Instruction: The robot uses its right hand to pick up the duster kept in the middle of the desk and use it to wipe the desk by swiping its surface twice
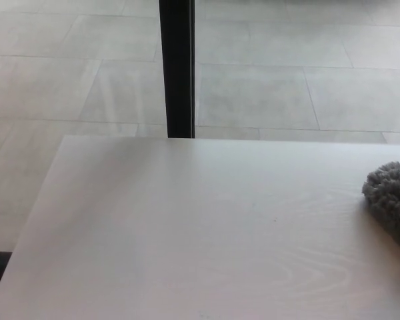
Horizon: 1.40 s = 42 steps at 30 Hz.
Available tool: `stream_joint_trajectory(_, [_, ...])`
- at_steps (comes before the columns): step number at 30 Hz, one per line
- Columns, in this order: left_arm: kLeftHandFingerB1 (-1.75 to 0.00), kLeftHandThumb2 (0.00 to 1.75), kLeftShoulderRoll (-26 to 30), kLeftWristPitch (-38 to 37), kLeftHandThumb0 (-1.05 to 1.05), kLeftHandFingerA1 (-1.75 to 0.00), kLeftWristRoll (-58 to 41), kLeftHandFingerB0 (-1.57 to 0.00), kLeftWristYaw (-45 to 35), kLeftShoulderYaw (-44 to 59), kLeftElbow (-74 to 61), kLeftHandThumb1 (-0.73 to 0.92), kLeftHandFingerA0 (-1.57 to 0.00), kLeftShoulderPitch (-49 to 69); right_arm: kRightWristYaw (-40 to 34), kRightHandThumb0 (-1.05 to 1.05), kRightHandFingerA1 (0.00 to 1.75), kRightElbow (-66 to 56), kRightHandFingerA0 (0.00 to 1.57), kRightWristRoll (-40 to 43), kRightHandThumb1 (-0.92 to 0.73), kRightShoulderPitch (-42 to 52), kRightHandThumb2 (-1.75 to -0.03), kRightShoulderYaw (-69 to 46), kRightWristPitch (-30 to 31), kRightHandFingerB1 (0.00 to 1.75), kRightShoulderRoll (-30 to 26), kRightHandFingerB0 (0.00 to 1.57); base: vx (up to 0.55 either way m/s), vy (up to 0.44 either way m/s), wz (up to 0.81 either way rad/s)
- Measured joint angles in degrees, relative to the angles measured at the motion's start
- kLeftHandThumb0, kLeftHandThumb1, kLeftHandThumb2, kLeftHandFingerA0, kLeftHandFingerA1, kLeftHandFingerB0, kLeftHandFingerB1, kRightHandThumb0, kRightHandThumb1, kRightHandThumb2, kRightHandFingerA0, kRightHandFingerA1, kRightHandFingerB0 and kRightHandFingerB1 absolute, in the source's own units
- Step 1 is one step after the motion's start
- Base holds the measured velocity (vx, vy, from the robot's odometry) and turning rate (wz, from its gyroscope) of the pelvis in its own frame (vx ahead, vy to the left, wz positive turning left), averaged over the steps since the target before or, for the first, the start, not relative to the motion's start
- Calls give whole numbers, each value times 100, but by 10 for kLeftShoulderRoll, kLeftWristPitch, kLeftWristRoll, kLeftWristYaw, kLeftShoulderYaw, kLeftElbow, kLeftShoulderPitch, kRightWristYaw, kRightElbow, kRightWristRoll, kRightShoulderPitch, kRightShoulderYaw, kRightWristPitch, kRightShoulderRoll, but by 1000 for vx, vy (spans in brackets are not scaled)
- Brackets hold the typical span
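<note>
Neither hand shows in the head view, so whether the right one grips anything cannot be told; only the fluffy grey end of the duster (393, 197) shows, lying on the pale desk (187, 233) at the frame's right edge, well right of the black post (177, 67) beyond the desk's far edge; judging by this, a swipe is under way; it wants flat, even pressure and a full return across the desk.

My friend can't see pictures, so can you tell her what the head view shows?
A fluffy grey duster peeks in at the right edge of a pale wooden desk. No robot hand is in view. Behind the desk are a tiled floor and a black post.
</note>
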Motion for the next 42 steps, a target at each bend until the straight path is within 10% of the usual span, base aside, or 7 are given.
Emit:
stream_joint_trajectory(17, [-42, 77, 3, 0, -83, -55, -5, -27, -2, -4, 0, 92, -29, -10, 66, -28, 145, -98, 77, -13, -71, -21, -63, 126, -36, 63, 22, 79, 0, 0, 0])
stream_joint_trajectory(22, [-42, 78, 4, 0, -83, -55, -5, -27, -2, -6, 0, 92, -28, -11, 93, -38, 111, -121, 77, -17, -70, -31, -61, 153, -51, 37, 29, 40, 0, 0, 0])
stream_joint_trajectory(25, [-42, 79, 4, 0, -82, -55, -5, -28, -2, -6, 0, 92, -30, -10, 116, -84, 27, -124, 0, -16, -60, -36, -97, 157, -51, 13, 29, 0, 0, 0, 0])
stream_joint_trajectory(27, [-43, 79, 3, 0, -82, -56, -5, -27, -2, -6, 0, 92, -29, -11, 129, -97, 0, -125, 0, -16, -77, -42, -64, 160, -49, 0, 29, 0, 0, 0, 0])
stream_joint_trajectory(29, [-42, 77, 3, 0, -83, -55, -5, -27, -2, -6, 0, 92, -28, -11, 147, -104, 0, -125, 0, -18, -62, -47, -91, 165, -45, 0, 29, 0, 0, 0, 0])
stream_joint_trajectory(30, [-42, 76, 3, 0, -83, -55, -5, -27, -2, -6, 0, 92, -28, -11, 156, -105, 0, -126, 0, -19, -74, -50, -64, 167, -43, 0, 29, 0, 0, 0, 0])
stream_joint_trajectory(42, [-40, 81, 3, 0, -83, -55, -5, -31, -2, -7, 0, 92, -34, -8, 252, -105, 0, -173, 0, -9, -75, -66, -65, 134, -21, 0, -13, 0, 0, 0, 0])
